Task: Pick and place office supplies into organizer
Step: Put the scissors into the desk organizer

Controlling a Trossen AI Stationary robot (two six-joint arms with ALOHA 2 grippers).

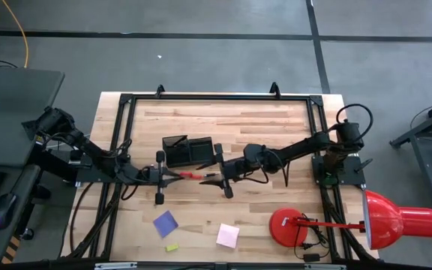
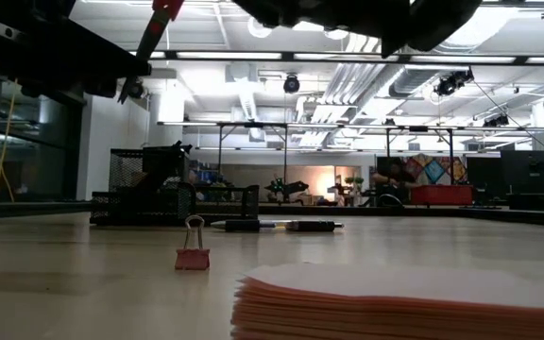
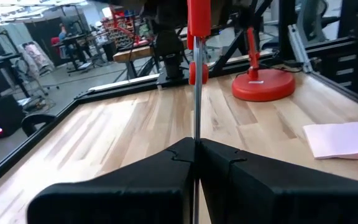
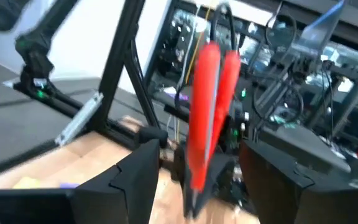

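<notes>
The red-handled scissors (image 1: 188, 175) hang level above the table, just on the near side of the black organizer (image 1: 188, 152). My left gripper (image 1: 172, 175) is shut on their blade end. My right gripper (image 1: 210, 178) stands open at the handle end. In the right wrist view the red handles (image 4: 207, 112) lie between its two fingers (image 4: 135, 180) with a gap on each side. A blue-purple note pad (image 1: 166, 223), a pink note pad (image 1: 228, 235) and a small yellow piece (image 1: 172, 247) lie flat near the front edge. Dark pens (image 2: 281, 225) lie on the table beside the organizer (image 2: 159, 194). My left gripper pinches the scissors' shut metal blades (image 3: 196, 134) between its two fingers, well up from the tip. The fingers come level from the table's left and lie along the scissors. The scissors stick straight out toward the right, handles (image 3: 197, 18) farthest away, lifted clear of the table.
A red desk lamp stands at the front right, with its round base (image 1: 291, 225) on the table and its head (image 1: 400, 221) past the right edge. A small pink binder clip (image 2: 193, 250) stands on the wood. A black frame (image 1: 216, 97) borders the table.
</notes>
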